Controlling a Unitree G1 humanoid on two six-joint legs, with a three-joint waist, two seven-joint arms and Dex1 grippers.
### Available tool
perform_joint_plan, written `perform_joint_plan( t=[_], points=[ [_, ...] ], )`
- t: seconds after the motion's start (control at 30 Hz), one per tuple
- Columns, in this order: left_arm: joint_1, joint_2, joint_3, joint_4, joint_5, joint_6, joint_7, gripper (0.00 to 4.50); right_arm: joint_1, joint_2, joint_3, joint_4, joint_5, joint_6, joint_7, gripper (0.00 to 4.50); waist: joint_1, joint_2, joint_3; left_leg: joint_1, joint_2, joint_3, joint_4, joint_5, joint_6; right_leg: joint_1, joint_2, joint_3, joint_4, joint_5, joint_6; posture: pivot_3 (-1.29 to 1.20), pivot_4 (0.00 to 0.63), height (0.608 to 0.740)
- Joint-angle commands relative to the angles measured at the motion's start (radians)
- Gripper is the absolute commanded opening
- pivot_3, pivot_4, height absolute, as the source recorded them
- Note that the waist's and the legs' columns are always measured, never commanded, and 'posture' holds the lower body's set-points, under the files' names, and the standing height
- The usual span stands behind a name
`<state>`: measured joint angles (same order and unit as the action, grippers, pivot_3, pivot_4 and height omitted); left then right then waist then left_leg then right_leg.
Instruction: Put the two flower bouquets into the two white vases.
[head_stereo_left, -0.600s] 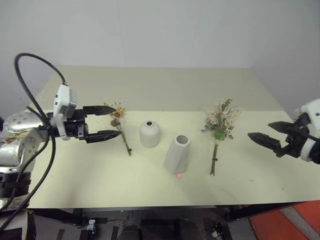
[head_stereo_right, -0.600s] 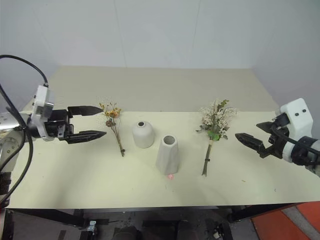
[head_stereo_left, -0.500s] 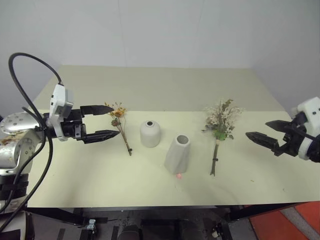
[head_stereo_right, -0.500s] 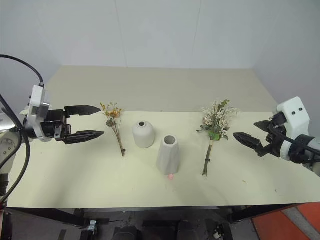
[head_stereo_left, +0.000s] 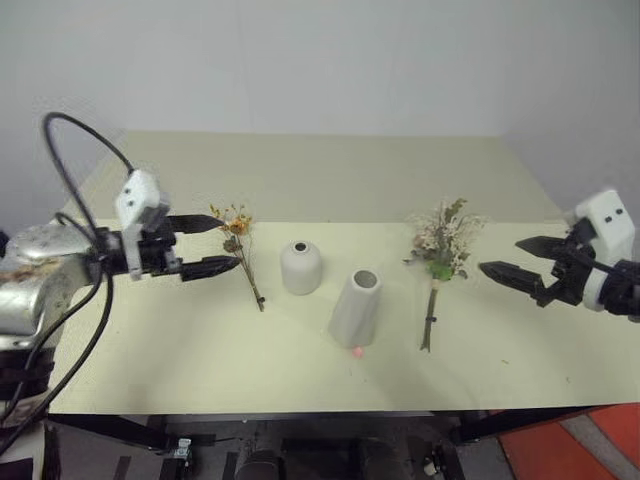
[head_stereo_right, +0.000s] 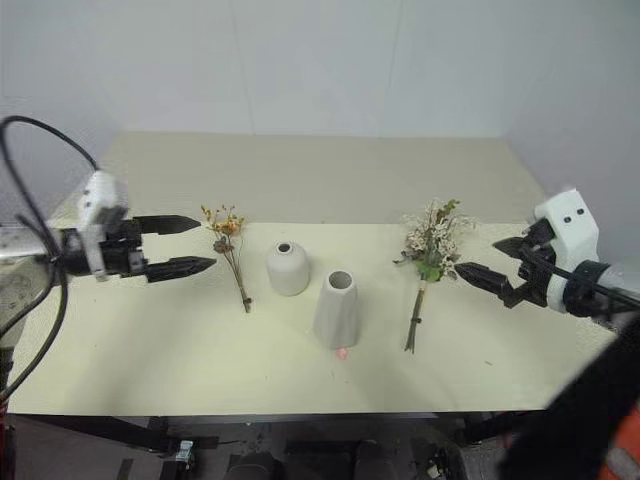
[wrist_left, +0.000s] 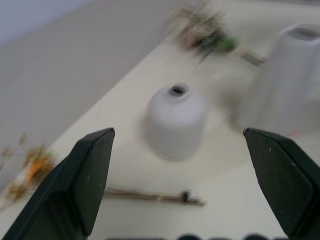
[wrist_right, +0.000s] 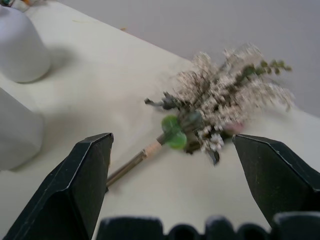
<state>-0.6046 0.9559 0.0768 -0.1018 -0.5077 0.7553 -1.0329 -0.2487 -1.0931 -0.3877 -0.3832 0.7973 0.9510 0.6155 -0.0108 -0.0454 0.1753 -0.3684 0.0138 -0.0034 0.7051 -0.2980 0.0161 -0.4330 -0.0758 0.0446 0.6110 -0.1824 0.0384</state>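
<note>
Nothing placed yet. Small dried bunch (head_stereo_left: 237, 250) flat on counter (head_stereo_left: 300, 180), left of round vase (head_stereo_left: 299, 267). Bushy bunch (head_stereo_left: 441, 250) flat, right of tall vase (head_stereo_left: 355, 307). Both vases empty. Left hand (head_stereo_left: 222, 244) spread, empty, just beside small bunch. Right hand (head_stereo_left: 502, 259) spread, empty, near bushy bunch. Both pickups and insertions left.

This looked like a bare robot test room or lab, not a home. A plain pale table (head_stereo_left: 300, 180) stood against blank white walls (head_stereo_left: 330, 60), set only with two vases (head_stereo_left: 299, 267) and two bouquets (head_stereo_left: 441, 243) laid out like staged props. A black cable (head_stereo_left: 75, 140) looped loose from one arm. Under the table's near edge were dark frame parts and an orange-red floor patch (head_stereo_left: 580, 445).
</note>
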Motion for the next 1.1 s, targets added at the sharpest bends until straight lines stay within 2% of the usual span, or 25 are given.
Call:
perform_joint_plan(
  t=[0.03, 0.13, 0.27, 0.3, 0.33, 0.57, 0.73, 1.03, 1.07, 1.1],
  points=[
    [-0.155, -0.012, -0.159, 0.019, 0.114, 0.237, 0.142, 4.49, -0.060, -0.006, 0.027, -0.037, 0.003, -0.034, 0.052, 4.50, 0.001, 0.000, 0.000, 0.000, 0.000, 0.000, 0.000, 0.000, 0.000, 0.000, 0.000, 0.000, 0.000, 0.000, 0.000, 0.00, 0.150, 0.740],
    [-0.293, -0.078, -0.257, 0.091, 0.172, 0.435, 0.243, 4.49, -0.095, -0.016, 0.024, -0.058, 0.034, -0.030, 0.111, 4.50, 0.001, 0.000, 0.000, -0.001, -0.001, -0.001, 0.000, 0.000, 0.000, 0.000, 0.000, 0.000, 0.000, 0.000, 0.000, 0.00, 0.150, 0.740],
    [-0.384, -0.127, -0.340, 0.161, 0.218, 0.579, 0.305, 4.49, -0.117, -0.046, 0.000, -0.087, 0.059, -0.043, 0.195, 4.50, -0.005, 0.000, 0.000, -0.002, -0.001, -0.001, 0.000, 0.000, 0.000, -0.003, 0.000, 0.000, 0.001, 0.000, 0.000, 0.00, 0.150, 0.740],
    [-0.426, -0.127, -0.425, 0.201, 0.252, 0.613, 0.308, 4.49, -0.128, -0.051, 0.002, -0.083, 0.056, -0.048, 0.206, 4.50, -0.006, 0.000, 0.000, -0.003, -0.001, 0.000, 0.000, 0.000, 0.000, -0.004, 0.000, 0.000, 0.001, 0.000, 0.000, 0.00, 0.150, 0.740],
    [-0.442, -0.134, -0.446, 0.226, 0.262, 0.647, 0.323, 4.49, -0.128, -0.054, -0.007, -0.088, 0.060, -0.047, 0.212, 4.50, -0.005, 0.000, 0.000, -0.003, 0.000, -0.001, 0.000, 0.000, 0.000, -0.005, 0.000, 0.000, 0.001, 0.000, 0.000, 0.00, 0.150, 0.740],
    [-0.533, -0.285, -0.416, 0.441, 0.311, 0.735, 0.449, 4.49, -0.115, -0.039, -0.038, -0.106, 0.041, -0.080, 0.237, 4.50, -0.001, 0.000, 0.001, -0.004, -0.001, -0.001, 0.000, 0.000, 0.000, -0.005, 0.000, 0.000, 0.002, 0.001, 0.000, 0.00, 0.150, 0.740],
    [-0.549, -0.366, -0.402, 0.516, 0.328, 0.700, 0.491, 4.49, -0.110, -0.028, -0.060, -0.122, 0.042, -0.089, 0.225, 4.50, -0.001, 0.000, 0.001, -0.004, -0.001, -0.001, 0.000, 0.000, 0.000, -0.005, -0.001, 0.000, 0.002, 0.001, 0.000, 0.00, 0.150, 0.740],
    [-0.549, -0.411, -0.408, 0.568, 0.349, 0.669, 0.519, 4.49, -0.073, -0.006, -0.103, -0.155, 0.068, -0.081, 0.216, 4.50, -0.002, 0.000, 0.001, -0.004, -0.001, -0.001, 0.000, 0.000, 0.000, -0.006, -0.001, 0.000, 0.003, 0.001, 0.000, 0.00, 0.150, 0.740],
    [-0.548, -0.412, -0.407, 0.571, 0.351, 0.668, 0.521, 4.11, -0.071, -0.005, -0.105, -0.156, 0.068, -0.081, 0.216, 4.50, -0.002, 0.000, 0.001, -0.004, -0.001, -0.001, 0.000, 0.000, 0.000, -0.006, -0.001, 0.000, 0.003, 0.001, 0.000, 0.00, 0.150, 0.740],
    [-0.546, -0.412, -0.403, 0.571, 0.352, 0.670, 0.525, 3.94, -0.069, -0.005, -0.109, -0.158, 0.070, -0.079, 0.217, 4.50, -0.002, 0.000, 0.001, -0.004, -0.001, -0.001, 0.000, 0.000, 0.000, -0.006, -0.001, 0.000, 0.003, 0.001, -0.001, 0.00, 0.150, 0.740]
  ],
)
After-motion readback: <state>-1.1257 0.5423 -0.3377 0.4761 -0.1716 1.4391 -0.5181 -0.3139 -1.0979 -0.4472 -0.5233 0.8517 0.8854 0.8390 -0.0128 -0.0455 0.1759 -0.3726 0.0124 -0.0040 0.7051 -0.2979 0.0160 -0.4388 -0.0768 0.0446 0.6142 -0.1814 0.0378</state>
